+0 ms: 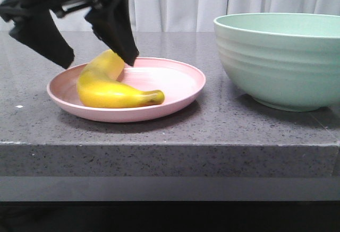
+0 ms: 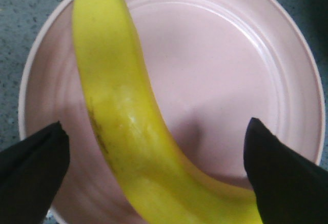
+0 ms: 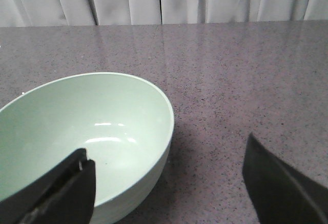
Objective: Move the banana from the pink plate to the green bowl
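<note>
The yellow banana [image 1: 106, 87] lies on the pink plate [image 1: 178, 91] at the table's left, its dark stem tip pointing right. My left gripper [image 1: 98, 61] is open and hangs just above the plate, one black finger on each side of the banana's far half. In the left wrist view the banana [image 2: 113, 106] runs between the open fingers of the gripper [image 2: 155, 126] over the plate [image 2: 220, 65]. The green bowl [image 1: 281, 62] stands empty at the right. My right gripper [image 3: 167, 149] is open and empty, beside the bowl [image 3: 92, 126], and is out of the front view.
The grey speckled tabletop [image 1: 207, 120] has its front edge close below the plate and bowl. White curtains [image 1: 175, 1] hang behind the table. A gap of bare table separates plate and bowl.
</note>
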